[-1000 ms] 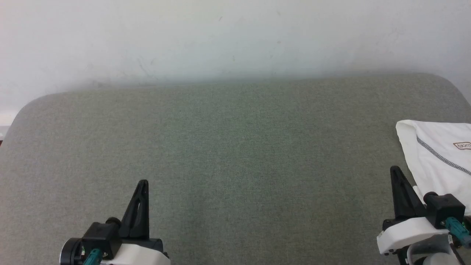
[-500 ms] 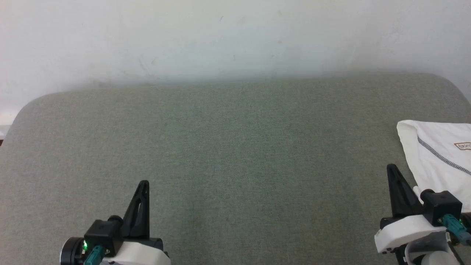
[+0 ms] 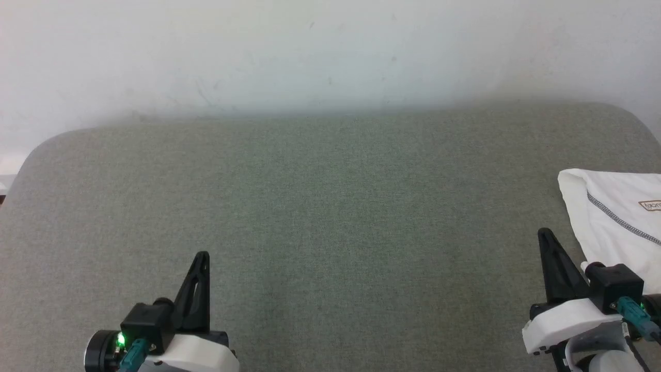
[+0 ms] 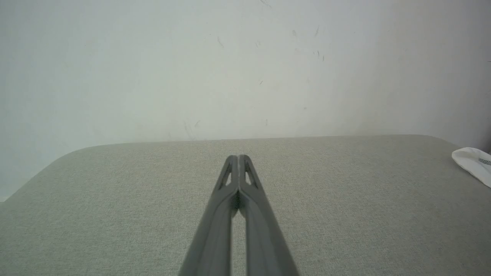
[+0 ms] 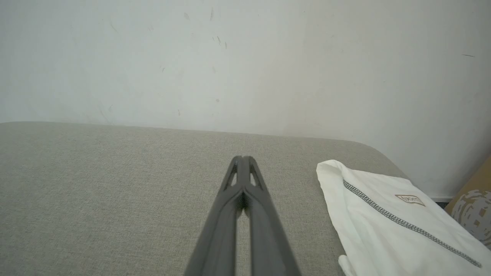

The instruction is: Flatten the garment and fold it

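Note:
The garment (image 3: 614,217), a white T-shirt with a dark grey zigzag seam and a small brown label, lies folded at the right edge of the grey-green padded table (image 3: 330,217). In the right wrist view the garment (image 5: 387,218) sits just right of my fingers. My right gripper (image 3: 543,233) is shut and empty, its tips just left of the cloth and apart from it; its two fingertips (image 5: 242,158) meet. My left gripper (image 3: 202,256) is shut and empty over bare table at the lower left, tips together (image 4: 238,156). A corner of the garment (image 4: 473,163) shows far to its right.
A white scuffed wall (image 3: 330,51) rises behind the table's far edge. The table has rounded far corners. A brown box corner and a speckled object (image 5: 473,214) stand beyond the table's right edge.
My right gripper has crept forward along the left side of the garment. The left gripper has hardly moved. A green light has come on at each wrist.

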{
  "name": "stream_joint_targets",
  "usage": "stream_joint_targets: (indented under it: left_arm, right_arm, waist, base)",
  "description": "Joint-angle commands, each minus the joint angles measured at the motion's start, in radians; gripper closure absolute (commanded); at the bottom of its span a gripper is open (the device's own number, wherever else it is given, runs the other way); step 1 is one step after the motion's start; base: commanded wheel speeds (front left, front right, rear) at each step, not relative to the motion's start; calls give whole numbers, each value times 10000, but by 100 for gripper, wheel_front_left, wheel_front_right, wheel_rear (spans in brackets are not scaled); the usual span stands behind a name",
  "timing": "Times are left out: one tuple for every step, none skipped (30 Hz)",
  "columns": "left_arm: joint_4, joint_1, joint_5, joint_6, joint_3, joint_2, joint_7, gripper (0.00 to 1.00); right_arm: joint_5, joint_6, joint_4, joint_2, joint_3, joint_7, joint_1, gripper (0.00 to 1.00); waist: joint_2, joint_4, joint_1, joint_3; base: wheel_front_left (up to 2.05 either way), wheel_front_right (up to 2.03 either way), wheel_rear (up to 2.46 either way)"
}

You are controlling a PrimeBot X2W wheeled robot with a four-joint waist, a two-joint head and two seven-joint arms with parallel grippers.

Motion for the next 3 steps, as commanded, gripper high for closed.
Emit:
stream_joint_targets:
  left_arm:
    - [27, -205, 98, 27, 72, -61, 61, 100]
    - [30, -213, 111, 28, 78, -66, 81, 100]
    - [32, -222, 124, 28, 83, -70, 102, 100]
  right_arm:
    - [-15, -7, -93, 12, 52, 86, 39, 100]
    - [-16, -7, -109, 13, 63, 107, 40, 100]
    - [-16, -8, -125, 13, 73, 127, 41, 100]
  waist:
    - [-1, 3, -1, 1]
    - [-1, 5, -1, 2]
    - [-1, 7, -1, 2]
  base:
    - [0, 0, 0]
    - [0, 0, 0]
    - [0, 0, 0]
